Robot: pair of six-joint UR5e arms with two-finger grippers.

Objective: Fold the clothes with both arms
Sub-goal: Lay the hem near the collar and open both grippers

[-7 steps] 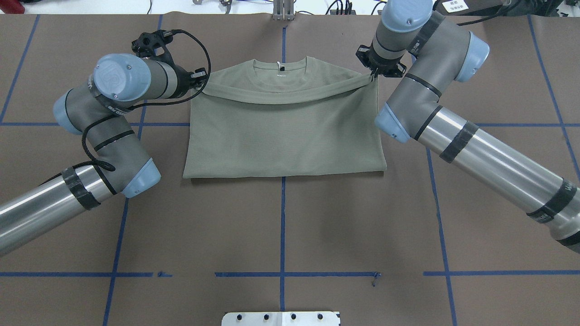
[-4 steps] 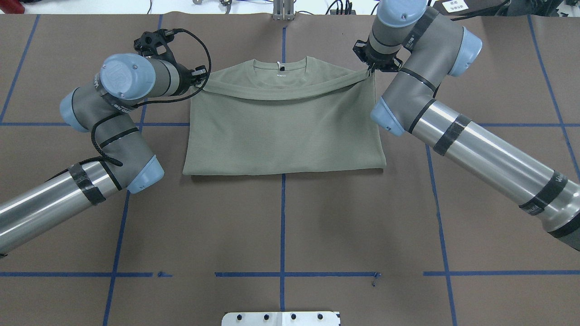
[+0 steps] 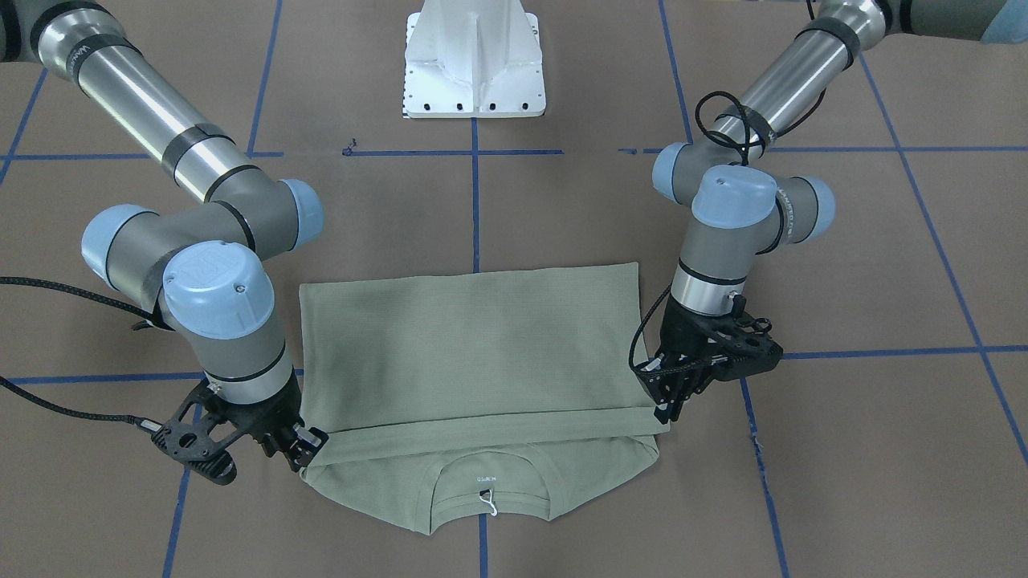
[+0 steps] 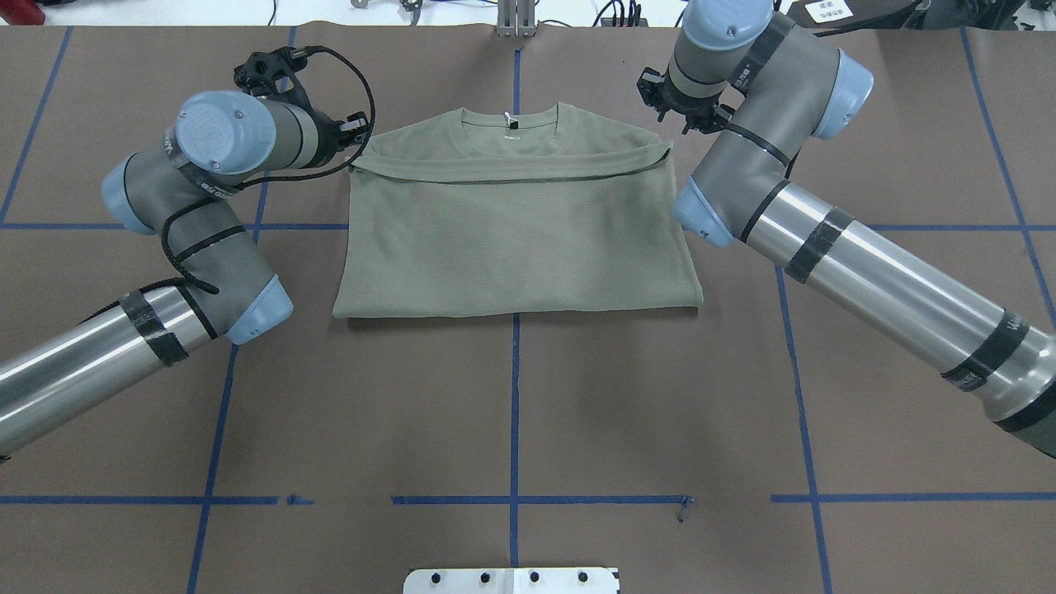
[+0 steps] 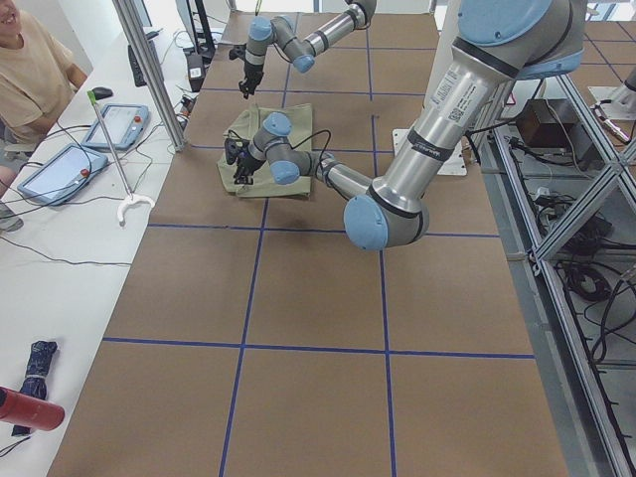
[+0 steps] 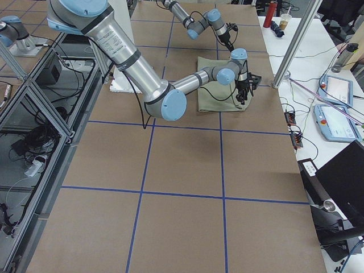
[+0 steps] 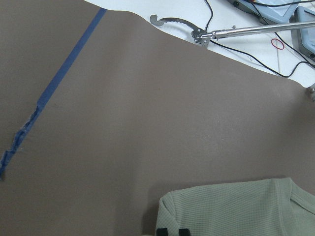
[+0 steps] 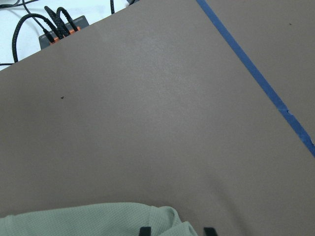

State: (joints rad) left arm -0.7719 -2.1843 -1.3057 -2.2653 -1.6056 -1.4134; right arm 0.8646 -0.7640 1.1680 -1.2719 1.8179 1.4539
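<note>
The sage-green shirt [image 4: 516, 239] lies flat on the brown table cover, its lower half folded up to just short of the collar [image 4: 509, 122]. It also shows in the front view [image 3: 474, 345]. My left gripper [image 4: 360, 140] hovers at the fold's left corner, also in the front view [image 3: 666, 413]. In the left wrist view its fingertips [image 7: 161, 231] stand slightly apart over the cloth [image 7: 231, 211]. My right gripper [image 4: 686, 128] is just off the fold's right corner, also in the front view [image 3: 303, 453]. In the right wrist view it [image 8: 177, 230] is open wider beside the cloth [image 8: 88, 221].
The white robot base [image 3: 474, 72] stands at the near table edge [image 4: 511, 580]. Blue tape lines cross the cover [image 4: 511, 412]. Beyond the far edge are cables and a grabber tool [image 7: 197, 32]. An operator [image 5: 30, 60] sits by tablets [image 5: 60, 169] on the side table.
The lifted, sagging fold edge has dropped flat onto the shirt. Both grippers have let go of its corners and drawn slightly away toward the far edge.
</note>
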